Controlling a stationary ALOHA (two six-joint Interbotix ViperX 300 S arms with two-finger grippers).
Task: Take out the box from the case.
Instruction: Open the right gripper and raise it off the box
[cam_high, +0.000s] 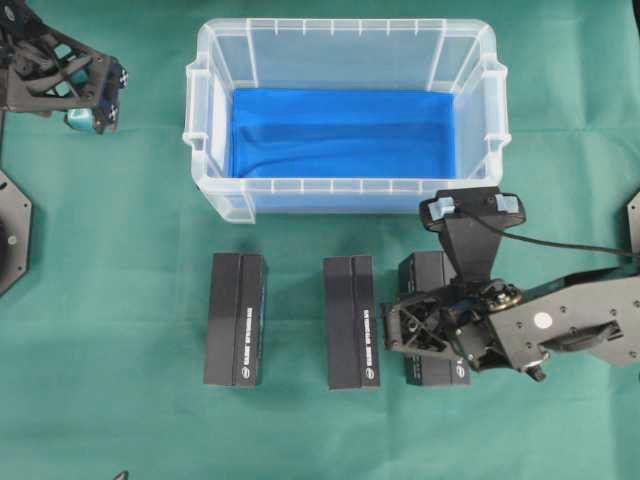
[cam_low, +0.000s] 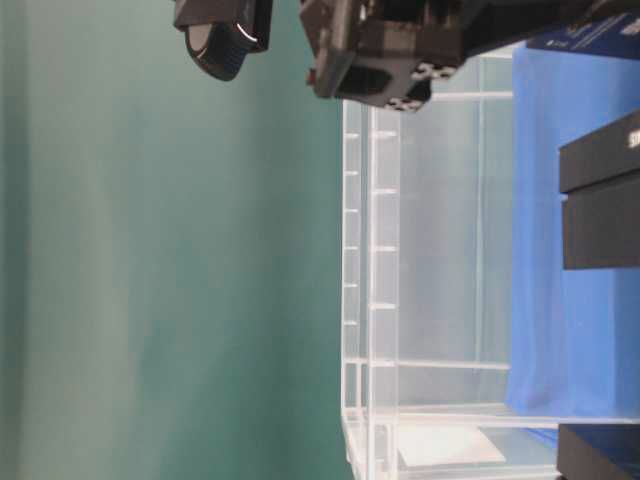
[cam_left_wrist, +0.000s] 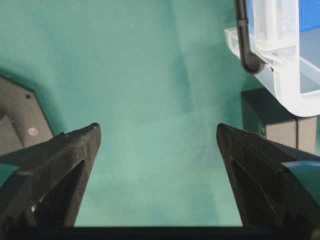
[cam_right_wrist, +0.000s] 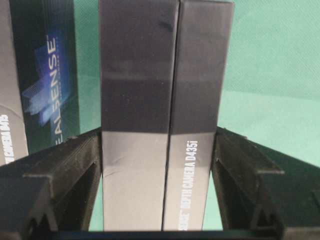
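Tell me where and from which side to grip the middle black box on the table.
Come from straight above and pinch the middle box across its narrow width, midway along. It lies long and slim, with cloth gaps to the left box and the right box for the fingers.

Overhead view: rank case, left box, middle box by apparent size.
1. case, largest by far.
2. left box and middle box: look alike, no ranking between them.
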